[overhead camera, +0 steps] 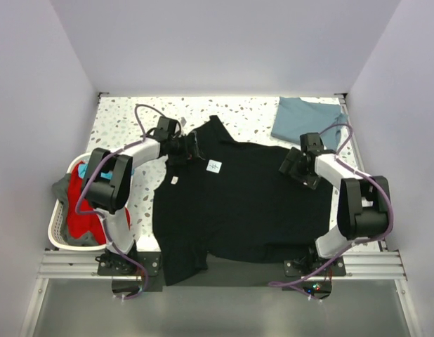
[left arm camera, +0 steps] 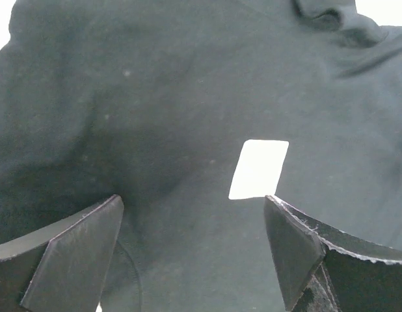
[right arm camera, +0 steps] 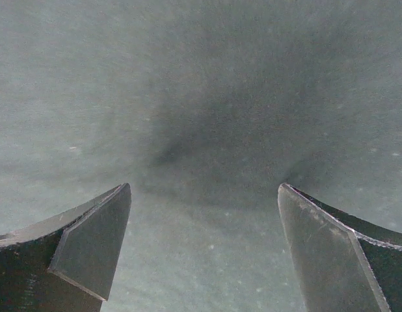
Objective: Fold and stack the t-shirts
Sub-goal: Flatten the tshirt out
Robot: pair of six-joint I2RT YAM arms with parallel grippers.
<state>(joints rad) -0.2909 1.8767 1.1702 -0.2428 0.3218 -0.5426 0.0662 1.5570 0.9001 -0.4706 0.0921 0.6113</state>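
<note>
Cloth: black t-shirt [overhead camera: 238, 203] lay spread, creased, beneath both hands, white neck label [left arm camera: 258, 168] just ahead of left gripper [left arm camera: 193, 198] | hands: left gripper and right gripper [right arm camera: 204, 185] both gaped wide, gripping nothing | hidden: its edge under right arm [overhead camera: 357, 203] | farther: slate-blue t-shirt [overhead camera: 305, 119] lay folded beyond right gripper, corner behind cable [overhead camera: 341, 130]

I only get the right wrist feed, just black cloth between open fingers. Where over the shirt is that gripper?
Observer: The right gripper is over the far right corner of the black shirt.
Operator: And the left one?
Observer: The left gripper is open, over the shirt's far left part, just left of the white label.
Operator: Any other shirt out?
Observer: A blue shirt lies at the far right corner of the table.
</note>
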